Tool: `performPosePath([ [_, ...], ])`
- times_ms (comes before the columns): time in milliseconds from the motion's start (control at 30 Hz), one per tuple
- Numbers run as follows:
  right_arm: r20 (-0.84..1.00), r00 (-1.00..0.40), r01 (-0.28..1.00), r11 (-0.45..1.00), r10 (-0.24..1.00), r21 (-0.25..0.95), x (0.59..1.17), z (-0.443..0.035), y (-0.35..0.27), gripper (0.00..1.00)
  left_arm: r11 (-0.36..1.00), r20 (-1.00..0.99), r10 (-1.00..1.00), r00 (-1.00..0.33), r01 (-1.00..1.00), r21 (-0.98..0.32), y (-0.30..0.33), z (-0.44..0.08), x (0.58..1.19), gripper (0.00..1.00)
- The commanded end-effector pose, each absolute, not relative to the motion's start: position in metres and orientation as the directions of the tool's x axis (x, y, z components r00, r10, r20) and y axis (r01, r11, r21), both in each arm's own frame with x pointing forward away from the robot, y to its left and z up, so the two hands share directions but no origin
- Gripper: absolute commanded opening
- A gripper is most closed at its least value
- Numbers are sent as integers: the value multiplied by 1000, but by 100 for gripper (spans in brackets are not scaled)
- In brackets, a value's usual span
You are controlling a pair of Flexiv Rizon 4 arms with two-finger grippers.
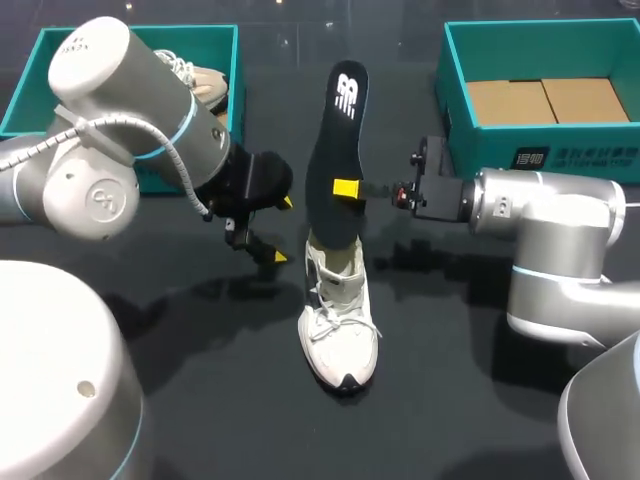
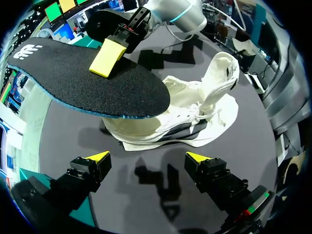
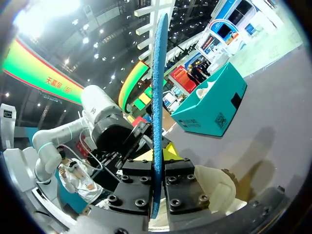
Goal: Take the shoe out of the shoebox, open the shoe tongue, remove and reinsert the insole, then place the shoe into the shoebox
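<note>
R pincer (image 1: 347, 188) tight on insole (image 1: 335, 120) over shoe (image 1: 340, 330); L pincer (image 1: 278, 229) agape beside

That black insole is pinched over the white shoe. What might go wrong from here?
The right jaws pinch the insole from one side only, so the long piece might twist or slip out when pushed into the shoe. The shoe stands loose on the table, with the left jaws open beside it and not touching it, so it may slide or tip under the push.
</note>
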State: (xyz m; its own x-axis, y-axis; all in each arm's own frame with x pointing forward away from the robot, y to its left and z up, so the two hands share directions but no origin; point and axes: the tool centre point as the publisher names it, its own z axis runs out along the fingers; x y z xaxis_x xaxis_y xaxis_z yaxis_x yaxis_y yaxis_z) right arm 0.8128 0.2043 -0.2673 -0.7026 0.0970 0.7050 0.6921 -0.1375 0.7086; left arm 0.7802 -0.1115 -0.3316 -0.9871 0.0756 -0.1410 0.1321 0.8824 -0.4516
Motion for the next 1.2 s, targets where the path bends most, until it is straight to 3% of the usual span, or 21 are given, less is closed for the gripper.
performPosePath([
  [33,706,-702,693,-136,99,708,813,-267,205,0,885,-139,71,-988,127,-448,-115,-336,782,100],
  [1200,624,-781,614,-156,25,774,828,-280,202,0,889,-79,49,-996,79,-451,-141,-371,791,100],
])
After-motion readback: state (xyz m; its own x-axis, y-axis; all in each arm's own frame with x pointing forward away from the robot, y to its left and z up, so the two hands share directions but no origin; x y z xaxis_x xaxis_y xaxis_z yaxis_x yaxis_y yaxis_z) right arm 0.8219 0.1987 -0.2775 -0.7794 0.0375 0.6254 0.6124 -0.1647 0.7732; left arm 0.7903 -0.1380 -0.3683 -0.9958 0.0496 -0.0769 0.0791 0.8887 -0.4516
